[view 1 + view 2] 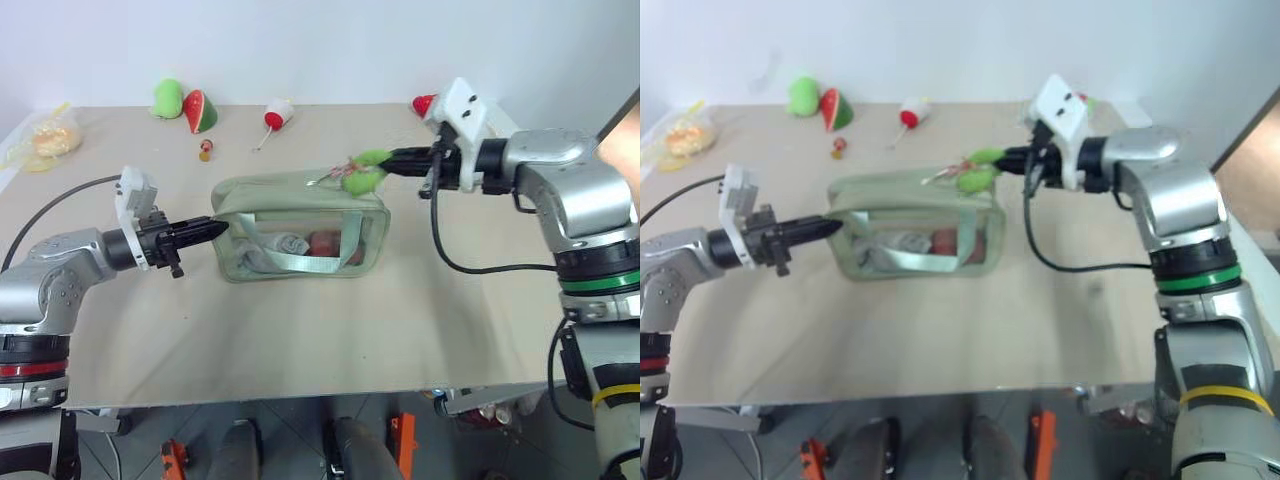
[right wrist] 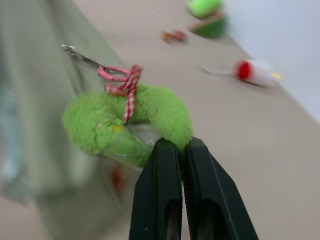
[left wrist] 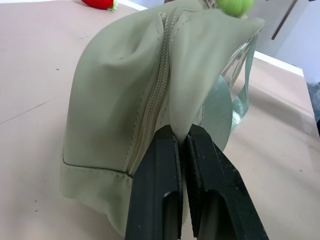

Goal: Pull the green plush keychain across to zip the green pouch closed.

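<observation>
On the bench [image 1: 300, 330], we are clamping the green pouch [image 1: 300, 232] end with the left end effector [image 1: 212, 229]; the right end effector [image 1: 393, 160], closed on the green plush keychain [image 1: 366, 170], is pulling along the zipper's length.

A rounded green plush toy [image 1: 166, 97] and a watermelon slice [image 1: 201, 110] are seen touching at the far edge of the beige table [image 1: 300, 330], with a small red-and-white toy [image 1: 277, 115] nearby and a yellowish bag [image 1: 45, 140] at the left edge.

One pouch [image 1: 300, 232], one keychain [image 1: 365, 170]
</observation>
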